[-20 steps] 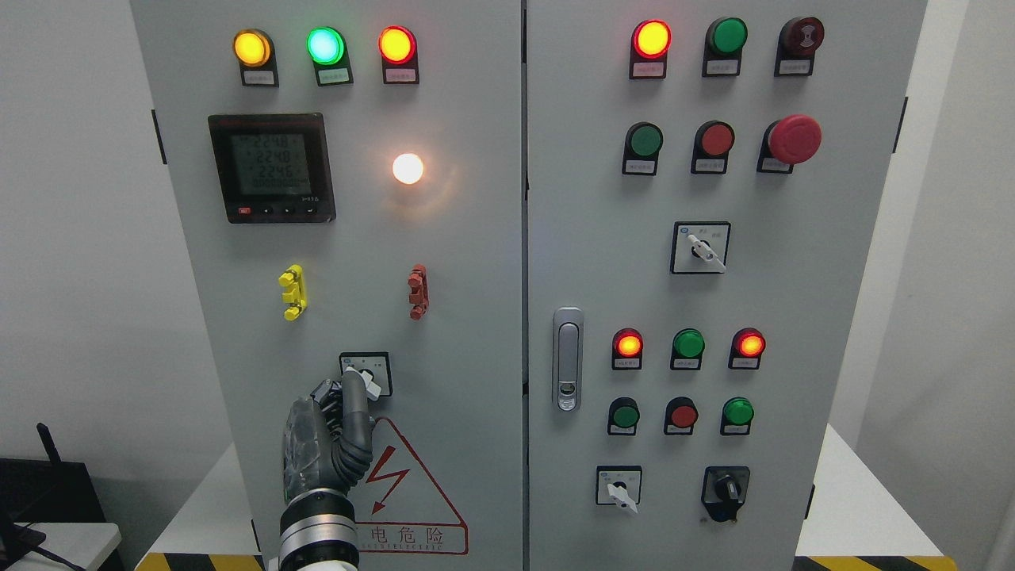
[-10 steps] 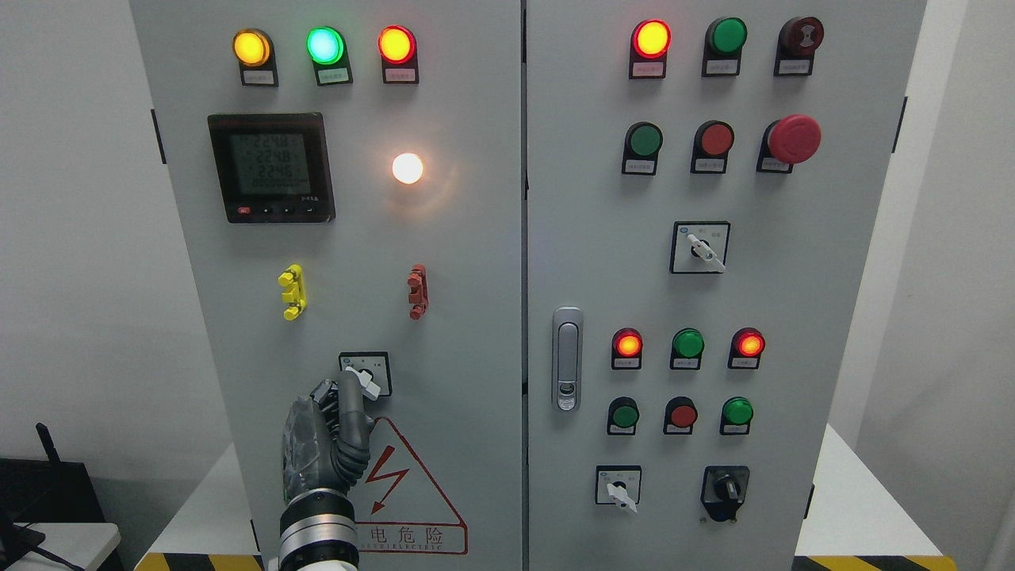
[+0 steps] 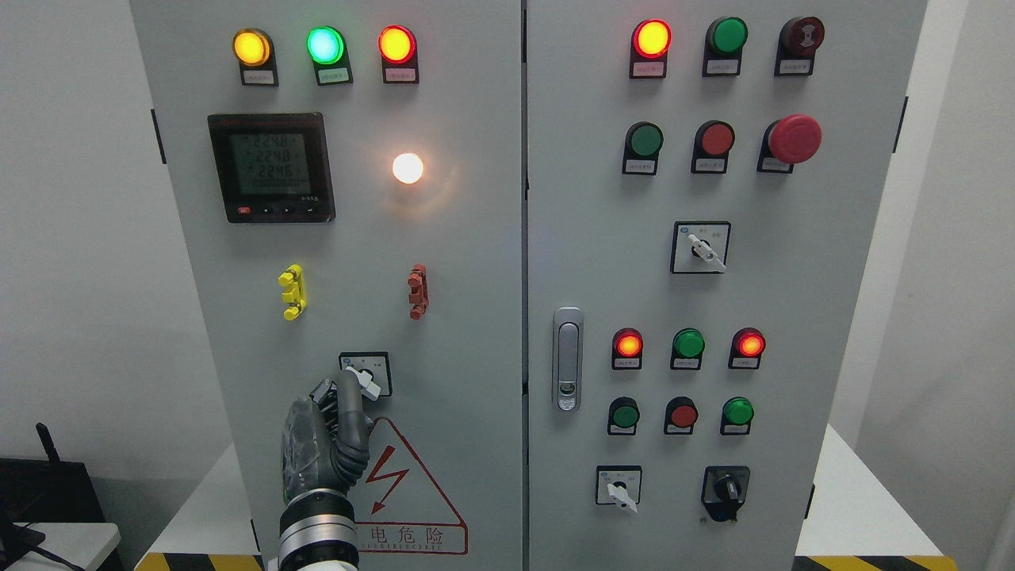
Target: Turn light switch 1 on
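Observation:
The rotary light switch (image 3: 365,367) is a small black-framed plate with a white lever (image 3: 369,385), low on the left cabinet door. The lever points down and to the right. My left hand (image 3: 339,387) comes up from the bottom edge and rests against the door at the switch. One grey finger (image 3: 350,396) stands upright against the lever's left side, and the other fingers are curled just left of it. The round white lamp (image 3: 407,168) above is lit. The right hand is out of view.
The left door also carries a meter display (image 3: 272,167), three lit lamps on top, yellow (image 3: 293,292) and red (image 3: 417,291) clips, and a red warning triangle (image 3: 404,484). The right door holds a handle (image 3: 568,358), several buttons, lamps and rotary switches.
The hand and the white lever have shifted very slightly to the left. The white lamp stays lit throughout.

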`<state>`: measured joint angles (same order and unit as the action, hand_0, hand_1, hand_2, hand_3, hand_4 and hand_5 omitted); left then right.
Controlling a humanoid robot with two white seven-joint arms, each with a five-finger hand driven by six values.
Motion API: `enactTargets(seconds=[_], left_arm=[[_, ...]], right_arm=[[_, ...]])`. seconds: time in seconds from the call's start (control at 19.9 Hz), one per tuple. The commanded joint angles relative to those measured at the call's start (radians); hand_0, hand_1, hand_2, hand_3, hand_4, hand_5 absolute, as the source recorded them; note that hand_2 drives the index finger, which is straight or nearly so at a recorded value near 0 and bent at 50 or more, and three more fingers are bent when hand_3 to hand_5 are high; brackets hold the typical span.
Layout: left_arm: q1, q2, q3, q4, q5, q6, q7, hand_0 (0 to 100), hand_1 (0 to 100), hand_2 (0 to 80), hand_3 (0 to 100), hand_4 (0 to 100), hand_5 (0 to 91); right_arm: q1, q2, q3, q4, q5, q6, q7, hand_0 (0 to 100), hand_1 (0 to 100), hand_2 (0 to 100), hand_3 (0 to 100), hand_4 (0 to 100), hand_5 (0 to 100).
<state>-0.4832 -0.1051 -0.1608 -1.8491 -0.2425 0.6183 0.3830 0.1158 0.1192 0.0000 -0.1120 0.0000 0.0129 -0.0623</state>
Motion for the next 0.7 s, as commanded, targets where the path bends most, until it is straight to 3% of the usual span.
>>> enactTargets(seconds=[0.0, 0.2, 0.65], left_arm=[[0.002, -0.001, 0.0, -0.002, 0.0, -0.003, -0.001, 45, 0, 42.9, 88, 89, 88.1], [0.005, 0.001, 0.0, -0.004, 0.0, -0.006, -0.001, 35, 0, 42.9, 88, 89, 88.1], [0.017, 0.002, 0.0, -0.005, 0.0, -0.009, -0.001, 33, 0, 43.3, 88, 89, 88.1]], right_arm=[[-0.001, 0.0, 0.017, 0.0, -0.025, 0.001, -0.001, 12, 39, 0, 0, 0, 0], [0.001, 0.0, 0.017, 0.0, -0.025, -0.001, -0.001, 12, 39, 0, 0, 0, 0], [0.001, 0.0, 0.017, 0.0, -0.025, -0.001, -0.001, 12, 39, 0, 0, 0, 0]])
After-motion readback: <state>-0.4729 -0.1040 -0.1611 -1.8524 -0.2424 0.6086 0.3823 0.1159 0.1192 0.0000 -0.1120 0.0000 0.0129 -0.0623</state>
